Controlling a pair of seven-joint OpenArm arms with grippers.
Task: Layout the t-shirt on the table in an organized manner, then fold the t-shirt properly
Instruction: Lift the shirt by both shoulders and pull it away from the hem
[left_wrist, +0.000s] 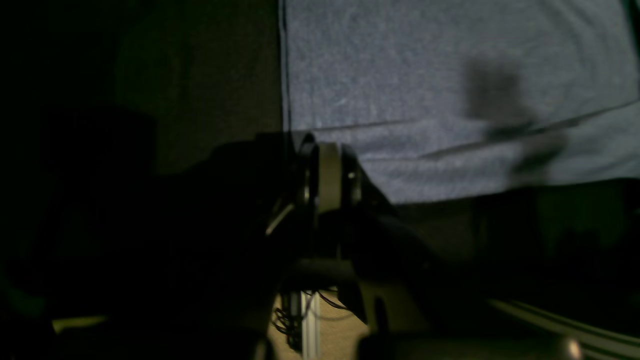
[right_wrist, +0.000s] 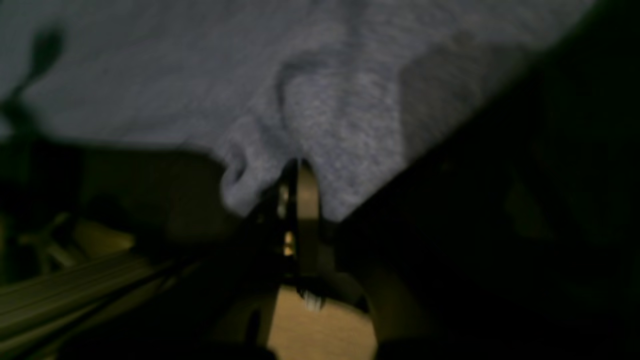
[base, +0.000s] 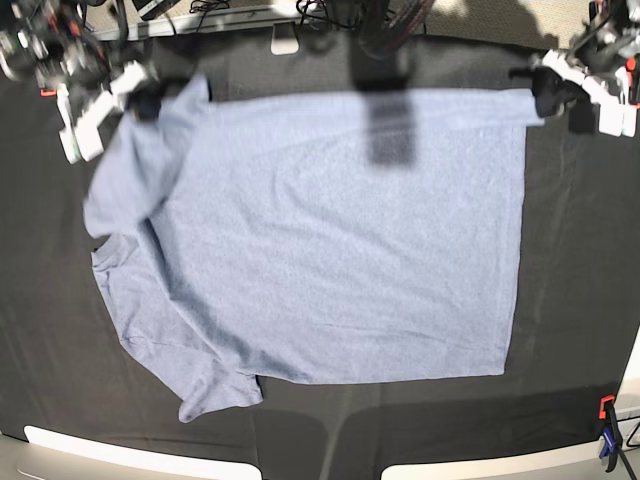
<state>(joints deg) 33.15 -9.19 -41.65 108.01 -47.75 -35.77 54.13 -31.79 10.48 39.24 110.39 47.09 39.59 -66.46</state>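
Note:
The light blue-grey t-shirt lies spread plain side up on the black table, with its sleeves and neck toward the base view's left and its hem toward the right. No lettering shows. My left gripper is at the far right hem corner, and in the left wrist view it is shut on the shirt's edge. My right gripper is at the far left sleeve, and in the right wrist view it is shut on bunched fabric, which it holds slightly lifted.
An orange and blue clamp grips the table's front right edge. Cables and stands crowd the back edge. White panels line the front edge. A dark shadow falls across the shirt's far part.

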